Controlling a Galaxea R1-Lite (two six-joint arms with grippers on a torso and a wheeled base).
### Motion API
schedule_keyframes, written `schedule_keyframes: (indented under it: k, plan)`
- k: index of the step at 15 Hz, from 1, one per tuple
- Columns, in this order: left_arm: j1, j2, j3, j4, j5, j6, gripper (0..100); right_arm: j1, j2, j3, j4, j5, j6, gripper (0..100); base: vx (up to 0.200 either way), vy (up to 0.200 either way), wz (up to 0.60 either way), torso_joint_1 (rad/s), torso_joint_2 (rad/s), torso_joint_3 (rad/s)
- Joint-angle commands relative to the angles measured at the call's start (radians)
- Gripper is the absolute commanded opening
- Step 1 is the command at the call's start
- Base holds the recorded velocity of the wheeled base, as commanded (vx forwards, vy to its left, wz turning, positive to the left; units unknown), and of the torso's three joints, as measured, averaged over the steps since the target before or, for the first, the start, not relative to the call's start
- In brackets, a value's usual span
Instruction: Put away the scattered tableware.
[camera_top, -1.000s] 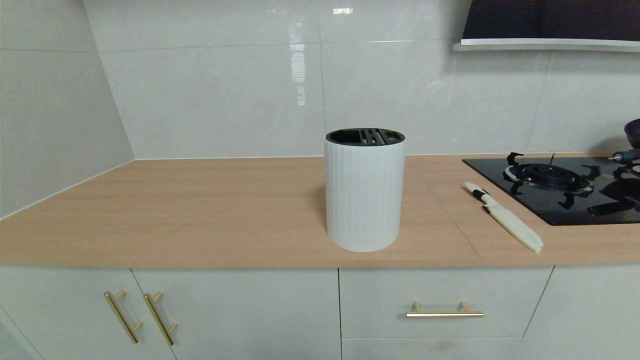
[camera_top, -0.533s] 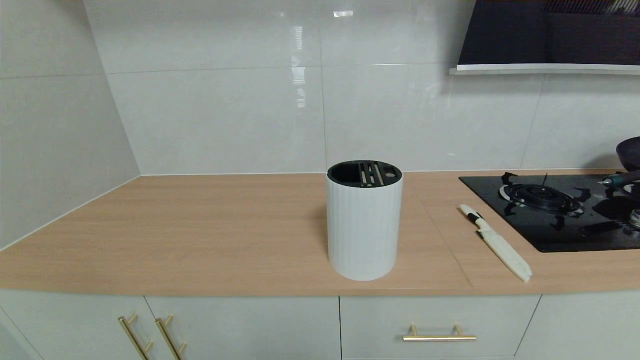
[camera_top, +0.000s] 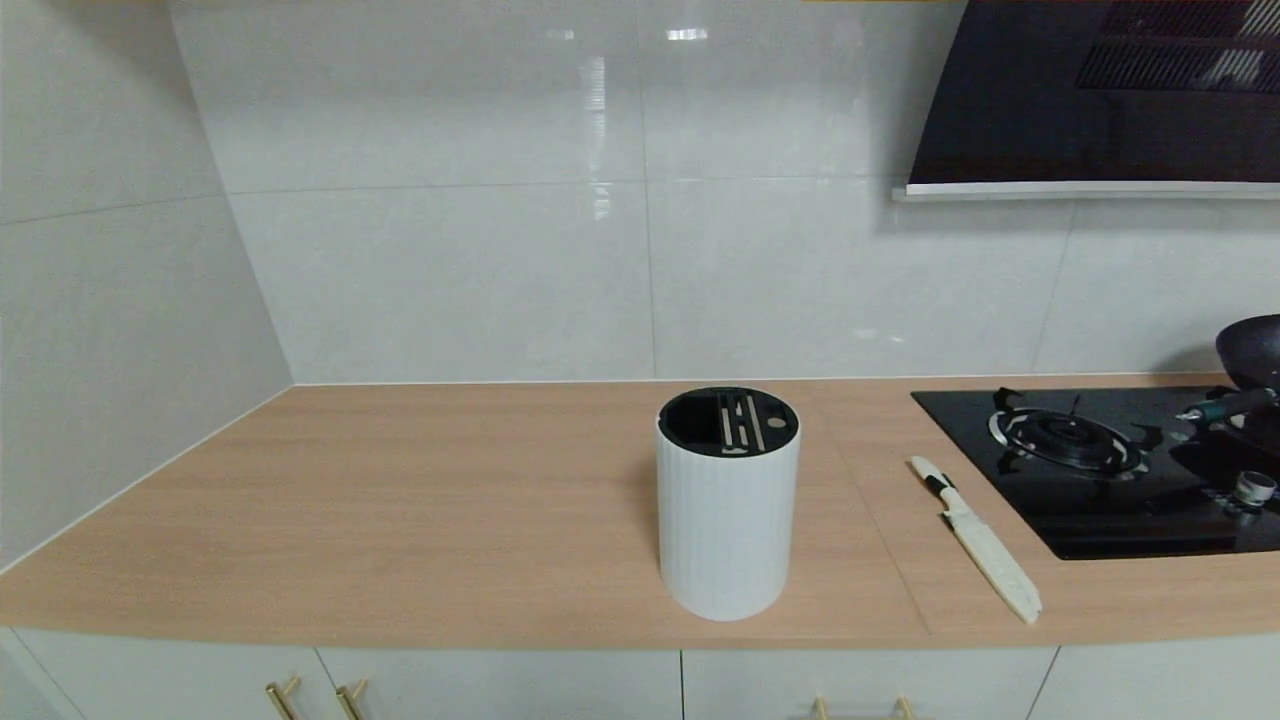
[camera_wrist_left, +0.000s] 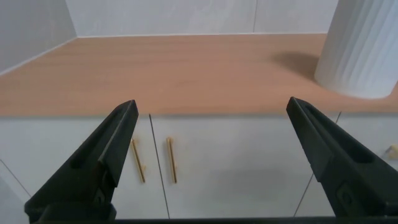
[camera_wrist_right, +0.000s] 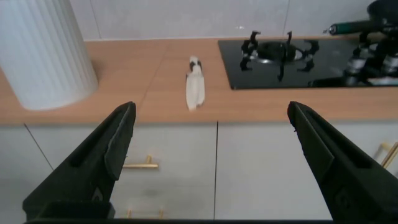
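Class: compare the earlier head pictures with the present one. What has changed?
Only the camera moved: the whole scene sits lower in the picture, with more hood showing. The white holder and the knife kept their places on the counter; nothing was grasped or released.

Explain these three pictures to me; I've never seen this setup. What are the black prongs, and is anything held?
A two-armed robot stands in a kitchen. The wide picture comes from its head camera; the other two come from cameras on its wrists. The black prongs belong to the left gripper and right gripper, both open, holding nothing. On the wooden countertop stands a white ribbed holder with a slotted black top; on its right a white knife lies flat, beside the gas stove.
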Motion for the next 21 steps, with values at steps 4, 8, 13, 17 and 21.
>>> schedule_keyframes:
  k: [4,8,13,17,21]
  plan:
    - [0.0,0.0,0.0,0.0,-0.002,0.0,100,0.0,0.0,0.0,0.0,0.0,0.0,100,0.0,0.0,0.0,0.284,-0.59,-0.313]
    - [0.0,0.0,0.0,0.0,-0.002,0.0,100,0.0,0.0,0.0,0.0,0.0,0.0,100,0.0,0.0,0.0,0.238,-0.49,-0.265]
    - [0.0,0.0,0.0,0.0,0.0,0.0,100,0.0,0.0,0.0,0.0,0.0,0.0,100,0.0,0.0,0.0,0.094,-0.2,-0.102]
    - [0.0,0.0,0.0,0.0,0.0,0.0,100,0.0,0.0,0.0,0.0,0.0,0.0,100,0.0,0.0,-0.15,0.001,0.0,0.001]
    - [0.0,0.0,0.0,0.0,-0.002,0.0,100,0.0,0.0,0.0,0.0,0.0,-0.002,100,0.0,0.0,0.0,0.0,0.0,0.0]
